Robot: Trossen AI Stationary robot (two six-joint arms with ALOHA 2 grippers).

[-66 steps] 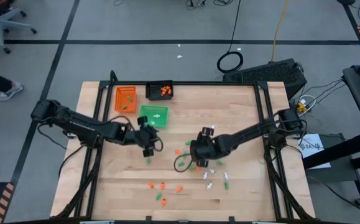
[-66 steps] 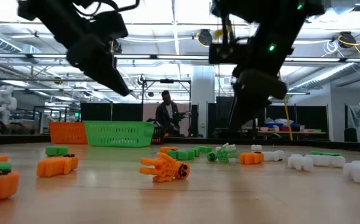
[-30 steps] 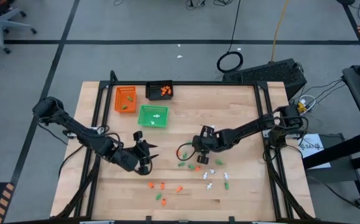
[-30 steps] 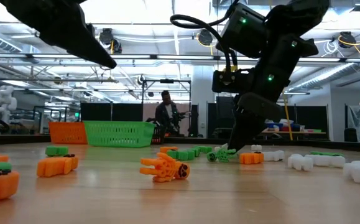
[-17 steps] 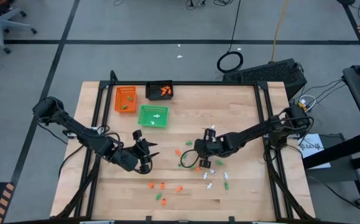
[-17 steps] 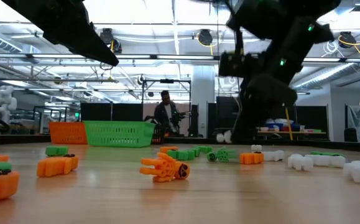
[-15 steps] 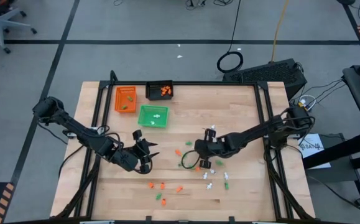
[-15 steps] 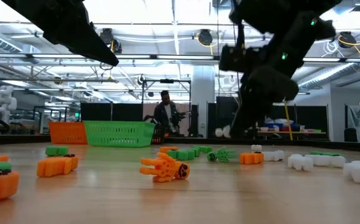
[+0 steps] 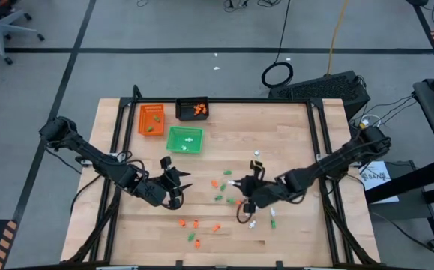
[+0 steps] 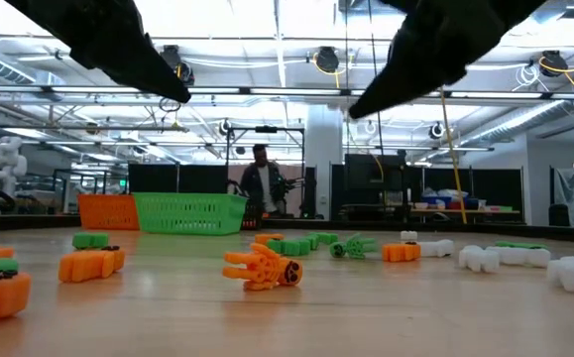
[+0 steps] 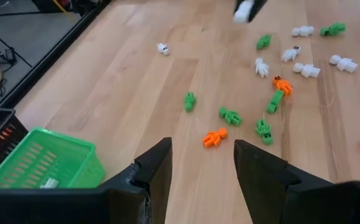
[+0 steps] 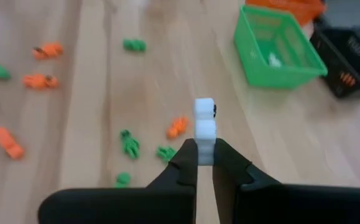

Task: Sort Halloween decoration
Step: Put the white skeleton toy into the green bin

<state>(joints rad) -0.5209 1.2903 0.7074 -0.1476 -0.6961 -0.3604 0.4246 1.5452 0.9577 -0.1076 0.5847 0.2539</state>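
Pale wooden tabletop [image 9: 291, 135] on a black frame, grey floor around it; the low view looks into an open workshop where a person [image 10: 260, 182] stands far behind.

Halloween decoration: tiny moulded plastic figures in orange, green and white, some limbed like little skeletons. They lie scattered over the near middle of the table [image 9: 231, 206]. The left wrist view shows at least seven white, about six green and three orange pieces; an exact total cannot be made out, as some are too small or hidden under the arm.

One small white blocky plastic figure [image 12: 204, 127] is off the table, pinched upright between the fingertips of the right gripper [image 12: 205, 157], which hangs above the scattered pieces right of centre [image 9: 240, 184].

Left gripper [image 11: 201, 155] hovers over bare wood left of the scatter, jaws apart, nothing between them.

Trays: three small rectangular slotted plastic baskets at the far left of the table. Orange basket [image 9: 151, 118] holds green and orange bits; black basket [image 9: 193, 109] holds orange pieces; green basket [image 9: 185, 139], just beside and nearer than both, holds one white piece.
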